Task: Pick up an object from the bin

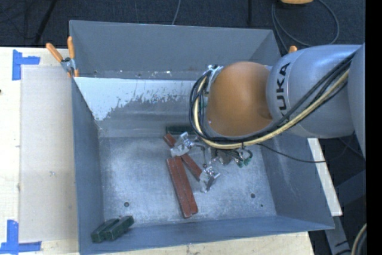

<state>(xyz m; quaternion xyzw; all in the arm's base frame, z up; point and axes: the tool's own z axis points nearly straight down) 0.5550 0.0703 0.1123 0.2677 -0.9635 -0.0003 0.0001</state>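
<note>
My gripper hangs below the orange dome, low over the middle of the bin. Its two metal fingertips stand apart, open, one at each side of a short reddish-brown bar that lies slanted on the bin floor. A longer reddish-brown bar lies just left of it, running toward the front wall and touching or nearly touching the short one. The upper end of the short bar shows beside the far fingertip. The view does not tell whether the fingers touch the bar.
A dark green blocky thing lies in the front left corner of the bin. A small dark piece sits by the back wall, just behind the bars. The arm and its cables cover the bin's back right part.
</note>
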